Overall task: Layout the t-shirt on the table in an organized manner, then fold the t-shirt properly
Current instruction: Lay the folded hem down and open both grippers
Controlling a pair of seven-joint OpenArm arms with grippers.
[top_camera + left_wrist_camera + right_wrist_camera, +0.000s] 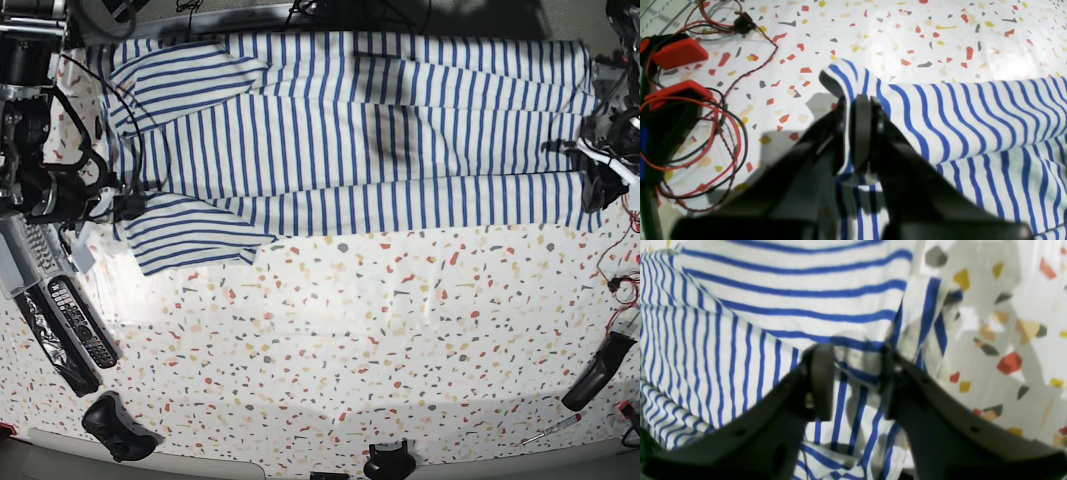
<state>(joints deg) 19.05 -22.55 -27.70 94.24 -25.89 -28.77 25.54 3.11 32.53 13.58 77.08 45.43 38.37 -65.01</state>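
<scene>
The t-shirt (360, 130) lay spread across the far part of the surface (340, 340) in the base view, its long axis running side to side along the far edge. One short sleeve (190, 235) pointed out toward the near side at that view's left end, a second sleeve (175, 80) lay folded over the body near the far left corner, and the straight hem (585, 130) closed off the right end. The cloth was soft, thin white fabric with narrow blue stripes, lying in shallow ripples and a lengthwise fold, so that stripes ran in differing directions where layers overlapped. The surface was smooth and glossy white, flecked with angular red, orange, yellow, grey and black chips. The left hand (858, 133) had its dark fingers pressed together, pinching a raised corner of the striped cloth at the hem end, with the fabric peaking between them. The right hand (857, 376) sat over the cloth at the sleeve end with its fingers apart and striped fabric lying between them; no grip was evident. Red and black wires (706, 140) and red plastic blocks (676, 51) lay on the surface beside the left hand.
</scene>
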